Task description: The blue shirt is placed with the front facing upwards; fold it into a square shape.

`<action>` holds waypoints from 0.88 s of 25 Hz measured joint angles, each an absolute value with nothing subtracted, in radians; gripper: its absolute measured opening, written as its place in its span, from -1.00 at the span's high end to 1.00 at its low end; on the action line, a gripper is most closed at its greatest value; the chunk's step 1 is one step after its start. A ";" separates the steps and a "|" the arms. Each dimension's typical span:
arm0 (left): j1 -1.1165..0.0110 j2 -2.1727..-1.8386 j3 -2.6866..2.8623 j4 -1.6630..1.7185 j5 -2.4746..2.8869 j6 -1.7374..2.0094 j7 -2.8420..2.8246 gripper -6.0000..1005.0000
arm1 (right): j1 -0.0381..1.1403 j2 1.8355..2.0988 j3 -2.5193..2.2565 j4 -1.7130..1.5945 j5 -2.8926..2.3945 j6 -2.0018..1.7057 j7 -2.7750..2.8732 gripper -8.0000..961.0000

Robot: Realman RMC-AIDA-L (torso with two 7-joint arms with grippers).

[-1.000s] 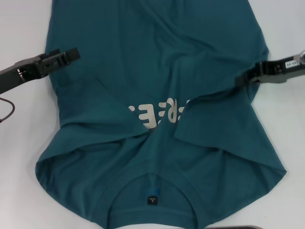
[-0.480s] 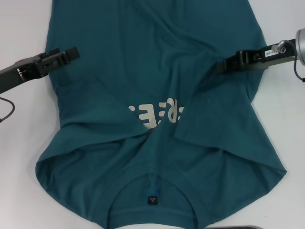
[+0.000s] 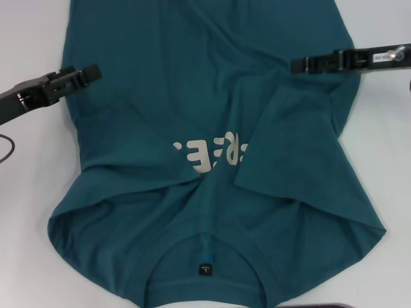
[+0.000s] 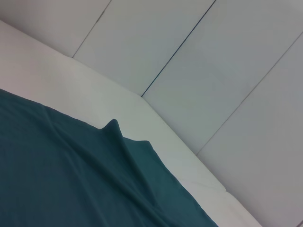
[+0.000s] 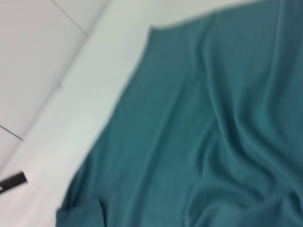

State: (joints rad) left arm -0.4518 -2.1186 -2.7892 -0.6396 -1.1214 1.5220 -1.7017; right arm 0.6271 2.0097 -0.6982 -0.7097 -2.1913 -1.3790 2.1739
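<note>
The blue shirt (image 3: 192, 96) lies spread on the white table, collar (image 3: 205, 247) and dark neck label (image 3: 204, 267) nearest me. Its right sleeve flap (image 3: 289, 147) is folded inward and covers part of the pale chest lettering (image 3: 205, 154). My left gripper (image 3: 93, 72) hovers at the shirt's left edge. Over the right side, just beyond the folded flap, my right gripper (image 3: 297, 64) has no cloth hanging from it. The left wrist view shows teal cloth (image 4: 61, 175) with a small raised ridge. Rumpled teal cloth (image 5: 199, 132) covers part of the right wrist view.
White table (image 3: 32, 32) shows on both sides of the shirt. A thin dark cable (image 3: 9, 151) loops at the left edge. A dark object (image 3: 327, 305) peeks in at the near edge. Pale wall panels (image 4: 213, 71) rise behind the table.
My right gripper has moved away from me and slightly inward, off the folded sleeve flap, which stays where it lay. The left gripper has barely shifted.
</note>
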 joint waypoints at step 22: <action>-0.446 -2.128 -2.788 -0.640 -1.148 1.538 -1.699 -0.82 | 0.469 2.048 -0.517 -0.608 -1.843 -1.383 1.553 -0.89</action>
State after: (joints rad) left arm -0.4463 -2.1276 -2.7877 -0.6397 -1.1475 1.5382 -1.6990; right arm 0.4686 2.0479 -0.5169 -0.6081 -1.8430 -1.3828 1.5527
